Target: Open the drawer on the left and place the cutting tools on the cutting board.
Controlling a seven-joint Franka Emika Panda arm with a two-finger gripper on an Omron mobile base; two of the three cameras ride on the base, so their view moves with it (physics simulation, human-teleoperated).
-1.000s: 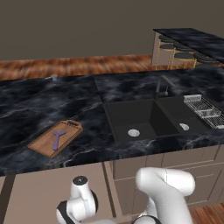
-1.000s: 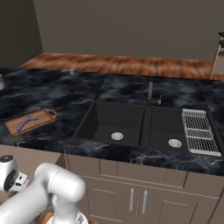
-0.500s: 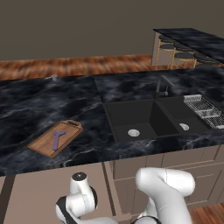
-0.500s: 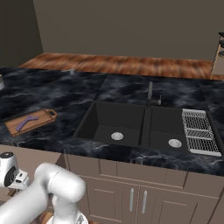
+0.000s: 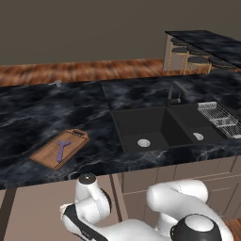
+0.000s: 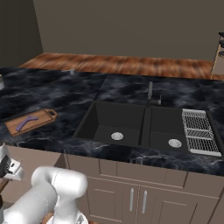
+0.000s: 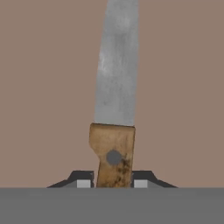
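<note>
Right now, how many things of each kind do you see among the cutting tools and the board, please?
Peeler: 1, purple, lying on the board.
Knife: 1, wooden handle between the fingertips of the gripper.
Cutting board: 1, on the dark counter.
Total: 3 things.

The knife (image 7: 114, 109) between the dark tips of my claw (image 7: 113, 181) has a dull, streaky grey metal blade and a worn, mottled brown wooden handle with one grey rivet. Behind it lies a flat matt taupe surface. The worktop (image 5: 37, 117) looks like polished black marble with pale veins. On it, the cutting board (image 5: 60, 148) is warm grained wood and the peeler (image 5: 62, 148) smooth purple plastic. The sink (image 6: 131, 124) is matt black, its rack (image 6: 199, 131) bright wire metal.
</note>
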